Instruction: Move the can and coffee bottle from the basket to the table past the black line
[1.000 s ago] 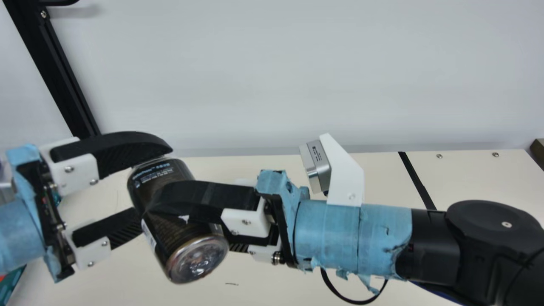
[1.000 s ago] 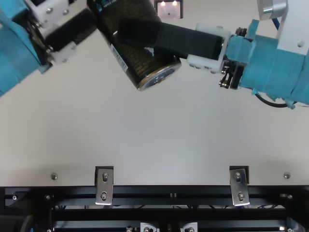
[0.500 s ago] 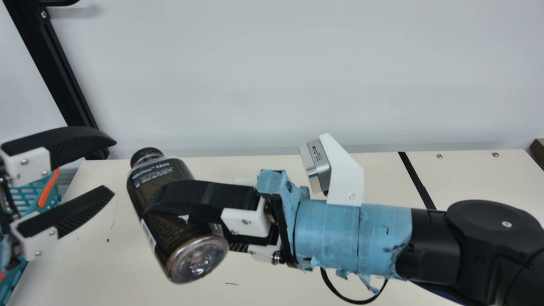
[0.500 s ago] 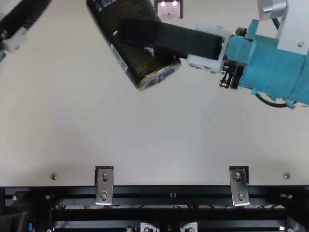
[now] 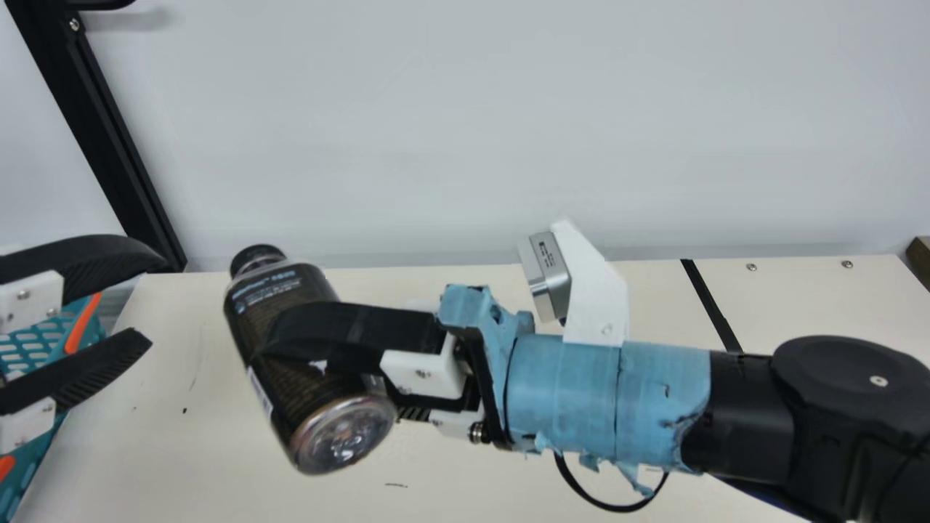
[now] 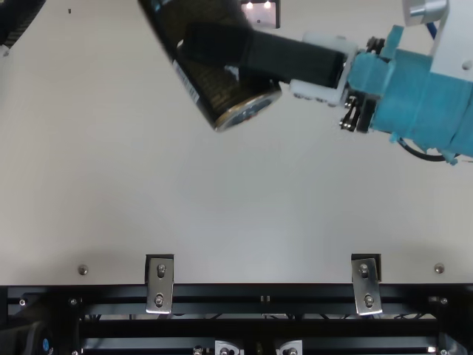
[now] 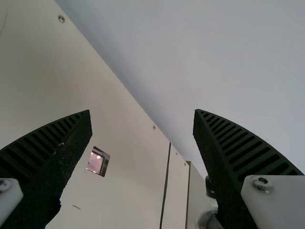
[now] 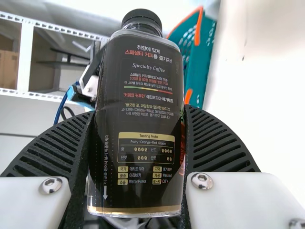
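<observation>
The dark coffee bottle (image 5: 290, 363) hangs tilted above the table, cap up and to the left, with my right gripper (image 5: 327, 363) shut on its body. In the right wrist view the bottle (image 8: 138, 124) stands between both ribbed fingers of my right gripper (image 8: 138, 143). My left gripper (image 5: 149, 298) is open at the left edge, apart from the bottle and in front of the teal basket (image 5: 43, 341). Nothing is between the fingers of my left gripper (image 7: 142, 114) in the left wrist view. The black line (image 5: 712, 305) lies on the table behind my right arm.
The cream table (image 5: 508, 487) stretches under both arms, with a pale wall (image 5: 508, 131) behind it. A dark upright post (image 5: 94, 138) stands at the back left. A small brown block (image 5: 921, 254) is at the far right edge.
My left gripper, which was around the bottle's cap end a second ago, has let go and drawn back to the left. My right gripper, still holding the bottle, has shifted slightly.
</observation>
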### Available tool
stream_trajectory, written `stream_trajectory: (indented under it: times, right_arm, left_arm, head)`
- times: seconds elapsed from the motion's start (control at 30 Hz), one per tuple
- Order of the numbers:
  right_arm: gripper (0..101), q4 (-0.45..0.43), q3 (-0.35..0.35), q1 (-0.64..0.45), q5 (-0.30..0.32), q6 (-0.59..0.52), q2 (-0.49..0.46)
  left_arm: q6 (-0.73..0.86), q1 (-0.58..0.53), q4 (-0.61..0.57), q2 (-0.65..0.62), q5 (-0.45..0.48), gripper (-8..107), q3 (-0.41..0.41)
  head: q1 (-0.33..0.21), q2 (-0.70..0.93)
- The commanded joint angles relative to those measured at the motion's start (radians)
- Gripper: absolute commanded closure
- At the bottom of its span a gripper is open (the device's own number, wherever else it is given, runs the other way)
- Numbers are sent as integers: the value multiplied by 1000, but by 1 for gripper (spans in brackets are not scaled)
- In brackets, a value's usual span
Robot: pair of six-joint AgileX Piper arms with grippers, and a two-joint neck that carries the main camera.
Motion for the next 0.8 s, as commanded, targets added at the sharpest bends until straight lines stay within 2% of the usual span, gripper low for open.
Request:
stream_trajectory:
  times: [0.0, 0.2, 0.4, 0.6, 0.77]
  right_arm:
    - [101, -25, -4, 3, -45, 3, -12]
    - [101, -92, -2, 38, -200, 25, -67]
    - [101, -187, 20, 147, -405, 52, -120]
    - [101, -342, 52, 289, -640, 101, -140]
    - [101, -495, 97, 382, -816, 152, -116]
  left_arm:
    - [0, 0, 0, 0, 0, 9, 0]
    - [0, 0, 0, 0, 0, 9, 0]
    - [0, 0, 0, 0, 0, 9, 0]
    - [0, 0, 0, 0, 0, 9, 0]
    - [0, 0, 0, 0, 0, 9, 0]
  head:
    - [-27, -9]
    - [-27, -9]
    - [-27, -9]
    - [-27, -9]
    - [-27, -9]
